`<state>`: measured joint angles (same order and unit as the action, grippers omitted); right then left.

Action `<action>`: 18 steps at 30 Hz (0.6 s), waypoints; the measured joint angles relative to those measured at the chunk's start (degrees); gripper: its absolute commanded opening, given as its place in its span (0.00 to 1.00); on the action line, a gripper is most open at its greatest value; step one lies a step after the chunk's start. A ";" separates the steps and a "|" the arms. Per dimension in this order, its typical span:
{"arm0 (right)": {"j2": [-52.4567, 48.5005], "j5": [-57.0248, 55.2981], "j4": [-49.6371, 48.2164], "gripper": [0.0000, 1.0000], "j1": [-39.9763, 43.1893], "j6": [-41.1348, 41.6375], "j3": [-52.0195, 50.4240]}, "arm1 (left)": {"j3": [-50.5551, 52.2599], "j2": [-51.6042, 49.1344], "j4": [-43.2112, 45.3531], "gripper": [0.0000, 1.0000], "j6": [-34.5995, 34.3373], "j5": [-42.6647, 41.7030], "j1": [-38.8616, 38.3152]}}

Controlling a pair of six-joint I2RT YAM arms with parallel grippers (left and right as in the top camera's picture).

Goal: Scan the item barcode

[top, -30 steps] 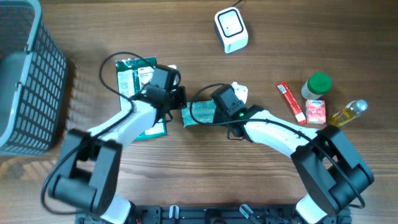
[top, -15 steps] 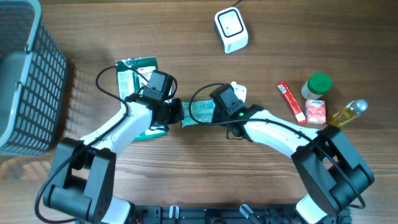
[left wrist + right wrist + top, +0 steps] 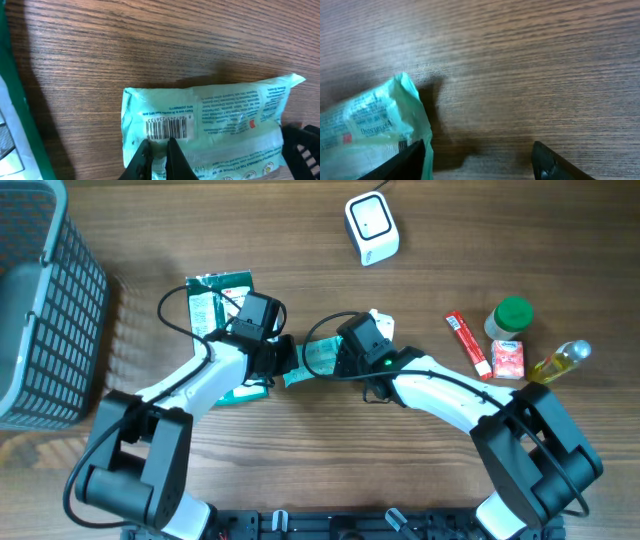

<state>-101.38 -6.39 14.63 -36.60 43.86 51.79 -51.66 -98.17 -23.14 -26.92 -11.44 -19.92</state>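
Right jaws have sprung open! Left jaws pinch the limp, light pale-green plastic packet [image 3: 210, 125] at its nine-o'clock edge.

A grey mesh basket [image 3: 40, 300] stands at the wooden table's [image 3: 520, 240] left edge. Nearby lies a dark green packet [image 3: 215, 305] (flat, white panel showing). At the right cluster a red tube [image 3: 468, 343], green-lidded jar [image 3: 512, 317], small red carton [image 3: 508, 360] and yellow-liquid bottle [image 3: 560, 362].
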 measured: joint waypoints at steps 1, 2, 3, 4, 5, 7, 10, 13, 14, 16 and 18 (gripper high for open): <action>0.24 0.76 0.63 0.62 0.33 -1.18 0.09 | -0.02 -0.17 0.07 0.04 0.00 -0.04 0.02; 0.70 2.91 2.34 0.60 1.22 -2.99 0.22 | -0.07 -0.31 0.09 0.04 0.00 -0.09 0.00; 1.27 5.49 3.93 0.56 2.69 -4.90 0.42 | -0.09 -0.42 0.26 0.04 0.00 -0.22 0.00; 1.84 8.20 4.90 0.55 4.42 -6.43 0.74 | -0.11 -0.48 0.37 0.04 0.00 -0.24 0.00; 2.54 12.07 5.29 0.55 6.75 -7.96 1.27 | -0.11 -0.52 0.46 0.04 0.00 -0.20 0.00; 3.63 20.17 5.29 0.55 11.87 -10.14 2.40 | -0.11 -0.55 0.48 0.04 0.00 -0.20 0.00; 3.89 32.37 5.86 0.56 19.28 -13.44 3.21 | -0.15 -0.57 0.46 0.04 0.00 -0.20 0.00; 3.23 37.73 5.70 0.56 20.15 -15.13 3.21 | -0.15 -0.61 0.46 0.04 0.00 -0.20 0.00; 2.45 38.75 5.64 0.56 20.06 -15.50 3.21 | -0.15 -0.61 0.46 0.04 0.00 -0.20 0.00; 1.01 39.91 5.14 0.57 20.00 -15.69 3.21 | -0.15 -0.61 0.46 0.04 0.00 -0.20 0.00; -2.43 43.50 2.12 0.57 20.00 -15.74 3.10 | -0.15 -0.61 0.46 0.04 0.00 -0.20 0.00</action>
<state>-103.81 37.10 16.75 -16.60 28.12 54.89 -51.81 -98.78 -22.68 -26.92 -11.64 -19.92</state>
